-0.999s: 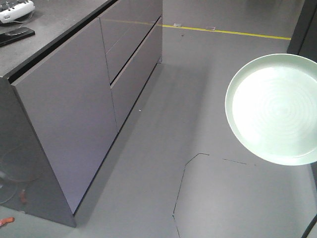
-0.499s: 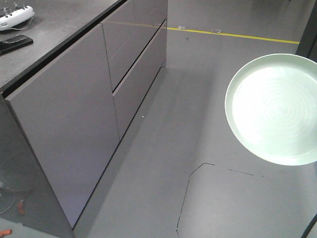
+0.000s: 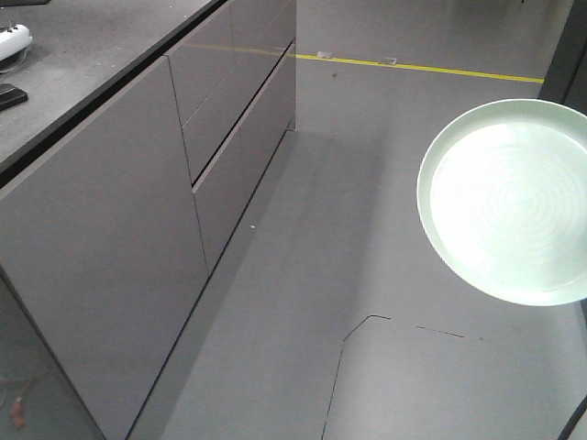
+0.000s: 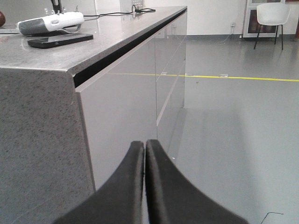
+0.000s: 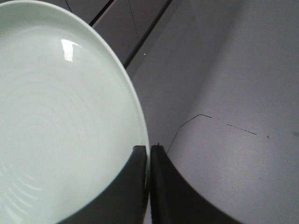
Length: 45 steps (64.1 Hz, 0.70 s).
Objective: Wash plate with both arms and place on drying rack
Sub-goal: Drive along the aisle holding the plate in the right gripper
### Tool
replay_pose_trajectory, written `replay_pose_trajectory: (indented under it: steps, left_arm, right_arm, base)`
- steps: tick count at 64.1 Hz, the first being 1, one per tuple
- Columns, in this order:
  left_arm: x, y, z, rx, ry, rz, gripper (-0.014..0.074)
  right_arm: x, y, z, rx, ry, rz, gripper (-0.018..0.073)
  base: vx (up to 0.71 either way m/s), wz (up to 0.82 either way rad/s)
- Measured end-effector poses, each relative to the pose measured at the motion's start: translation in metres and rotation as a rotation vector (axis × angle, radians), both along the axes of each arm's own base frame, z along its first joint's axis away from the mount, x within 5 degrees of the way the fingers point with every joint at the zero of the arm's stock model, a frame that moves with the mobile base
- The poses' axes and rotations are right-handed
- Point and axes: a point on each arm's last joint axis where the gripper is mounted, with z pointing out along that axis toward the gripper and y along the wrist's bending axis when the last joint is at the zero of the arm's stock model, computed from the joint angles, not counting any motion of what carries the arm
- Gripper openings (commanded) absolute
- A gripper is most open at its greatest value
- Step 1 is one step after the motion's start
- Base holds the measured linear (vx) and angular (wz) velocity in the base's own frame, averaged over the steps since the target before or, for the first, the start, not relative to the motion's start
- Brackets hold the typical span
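The right tool (image 5: 148, 151) clamps the plate (image 5: 60, 116) by its rim, well apart from the counter (image 3: 83, 55); the left tool (image 4: 145, 147), closed on nothing, faces that counter.

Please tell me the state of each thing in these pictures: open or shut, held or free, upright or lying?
Plate: held by its rim, in the air above the floor.
Right gripper: shut on the plate's rim.
Left gripper: shut, empty.
Cabinet: doors and drawers all shut.
Phone: lying flat on the counter.
White controller: resting on the counter.
Chair: upright, unoccupied.
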Motion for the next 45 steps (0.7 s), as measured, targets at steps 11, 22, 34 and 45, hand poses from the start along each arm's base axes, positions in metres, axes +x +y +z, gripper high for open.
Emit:
replay_pose_trajectory:
  steps: [11, 22, 34, 45]
  left_arm:
    - [0.0, 0.0, 0.0, 0.0, 0.0, 0.0, -0.0006]
    - [0.0, 0.0, 0.0, 0.0, 0.0, 0.0, -0.0006]
    - [0.0, 0.0, 0.0, 0.0, 0.0, 0.0, -0.0006]
    - [0.0, 0.0, 0.0, 0.0, 0.0, 0.0, -0.0006]
  right_arm:
    - [0.0, 0.0, 0.0, 0.0, 0.0, 0.0, -0.0006]
    - [0.0, 0.0, 0.0, 0.0, 0.0, 0.0, -0.0006]
    - [0.0, 0.0, 0.0, 0.0, 0.0, 0.0, -0.0006]
    - [0.0, 0.0, 0.0, 0.0, 0.0, 0.0, -0.0006]
  base:
    - [0.14, -0.07]
    - [0.13, -0.07]
    - [0.12, -0.06]
    - [0.12, -0.04]
